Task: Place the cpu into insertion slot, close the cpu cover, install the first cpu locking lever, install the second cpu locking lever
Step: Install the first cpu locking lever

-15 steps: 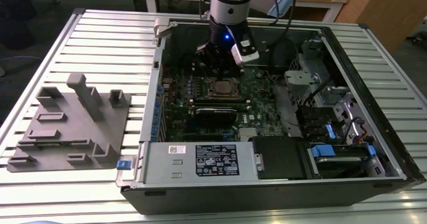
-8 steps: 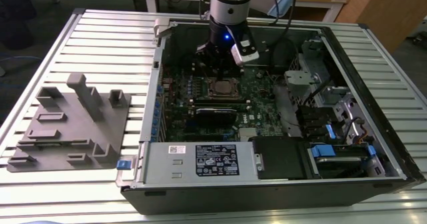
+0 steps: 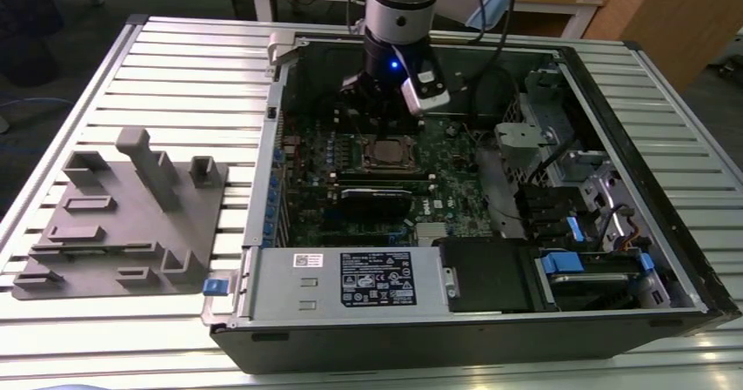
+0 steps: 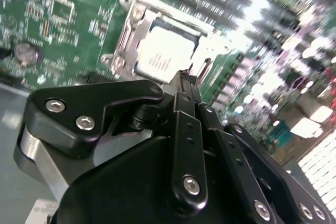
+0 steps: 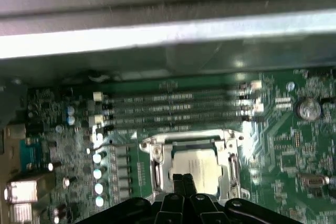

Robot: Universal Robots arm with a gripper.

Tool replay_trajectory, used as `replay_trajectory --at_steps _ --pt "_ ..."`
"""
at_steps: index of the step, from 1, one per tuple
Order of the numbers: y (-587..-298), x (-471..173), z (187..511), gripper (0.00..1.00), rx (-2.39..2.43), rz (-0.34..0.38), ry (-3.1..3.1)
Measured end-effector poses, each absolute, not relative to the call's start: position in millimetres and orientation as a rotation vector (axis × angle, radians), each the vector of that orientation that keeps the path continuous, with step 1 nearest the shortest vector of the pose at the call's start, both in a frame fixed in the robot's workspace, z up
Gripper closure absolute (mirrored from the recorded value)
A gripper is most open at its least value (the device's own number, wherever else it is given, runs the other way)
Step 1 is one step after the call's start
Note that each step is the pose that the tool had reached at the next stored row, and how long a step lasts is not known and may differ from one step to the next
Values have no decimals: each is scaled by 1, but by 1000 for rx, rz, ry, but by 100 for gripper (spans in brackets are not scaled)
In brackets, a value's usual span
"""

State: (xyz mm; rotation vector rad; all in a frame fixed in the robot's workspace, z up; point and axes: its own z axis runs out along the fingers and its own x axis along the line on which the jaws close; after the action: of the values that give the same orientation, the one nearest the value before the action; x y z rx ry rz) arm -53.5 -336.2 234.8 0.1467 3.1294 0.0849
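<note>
Black gripper (image 5: 184, 184) fingers pressed together, gripping nothing, tips just over the small square silver-grey cpu (image 5: 197, 166) in both wrist views. Cpu sits in the dark-rimmed square insertion slot (image 3: 389, 153), with the thin metal window-frame cpu cover (image 5: 156, 158) lying flat around it. Exterior view, left to right: grey moulded fixture plate (image 3: 122, 216) on the slatted metal table (image 3: 174, 77), then an open black computer case (image 3: 465, 333) holding the green circuit board (image 3: 458, 190) and slot.
</note>
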Motion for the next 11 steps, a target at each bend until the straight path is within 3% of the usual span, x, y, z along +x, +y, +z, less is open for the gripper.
replay_trajectory --at_steps 11 --pt "-337 -63 235 89 146 108 3126"
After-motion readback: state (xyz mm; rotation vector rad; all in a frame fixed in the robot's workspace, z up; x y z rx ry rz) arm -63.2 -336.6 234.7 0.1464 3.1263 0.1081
